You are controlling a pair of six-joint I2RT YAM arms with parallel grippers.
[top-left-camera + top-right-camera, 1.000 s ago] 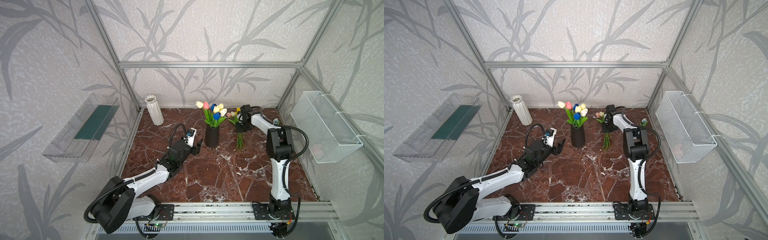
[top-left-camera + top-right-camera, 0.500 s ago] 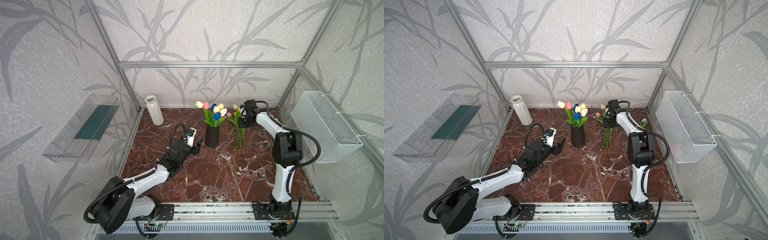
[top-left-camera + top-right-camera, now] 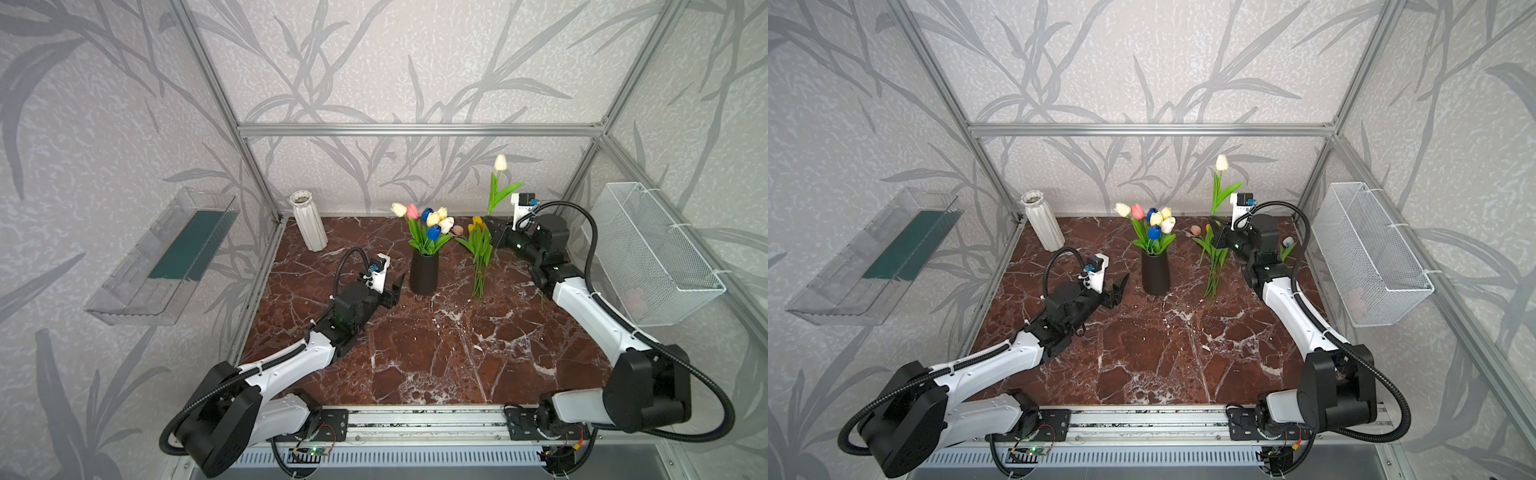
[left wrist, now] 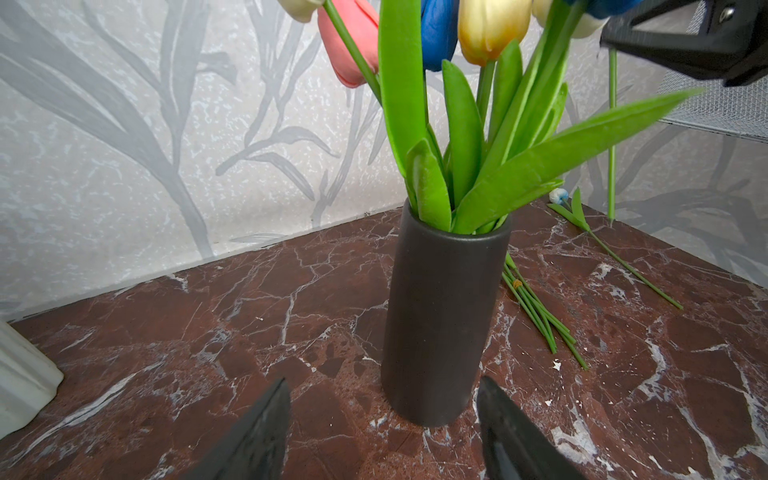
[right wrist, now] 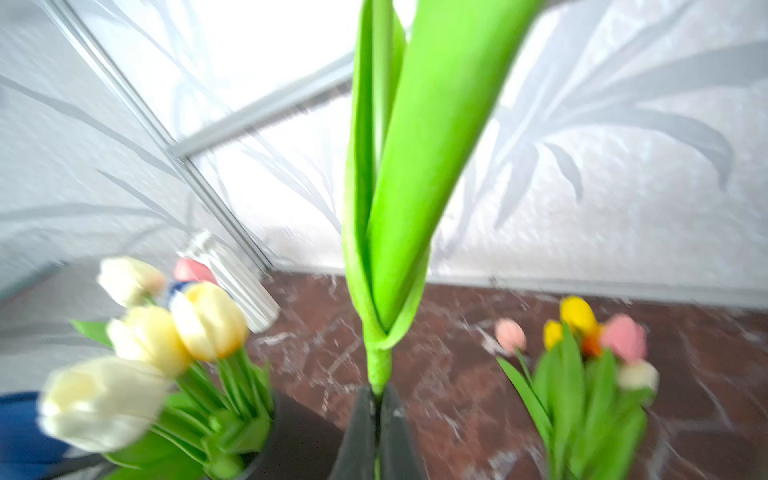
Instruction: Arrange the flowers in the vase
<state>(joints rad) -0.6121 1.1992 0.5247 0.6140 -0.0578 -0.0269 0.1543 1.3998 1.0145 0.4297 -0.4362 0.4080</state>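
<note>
The right pincer (image 5: 377, 399) is closed tight on the stem of a cream-headed artificial tulip (image 3: 500, 163), gripping just below where its green leaves join. The flower stands upright above the pincer, its head well above all the other blooms. This pincer hangs over the red-brown marble counter (image 3: 415, 353), right of the matte black cylindrical vase (image 3: 424, 272) and just beside a loose bunch of yellow and pink tulips (image 3: 478, 245) lying on the counter. The vase holds a bouquet of cream, pink and blue tulips (image 3: 428, 222). The left pincer (image 3: 395, 291) is held well above the counter, jaws wide and empty, aimed nearly level toward the vase, near it but not gripping. A white ribbed ceramic vase (image 3: 308, 224) stands in the back left corner
</note>
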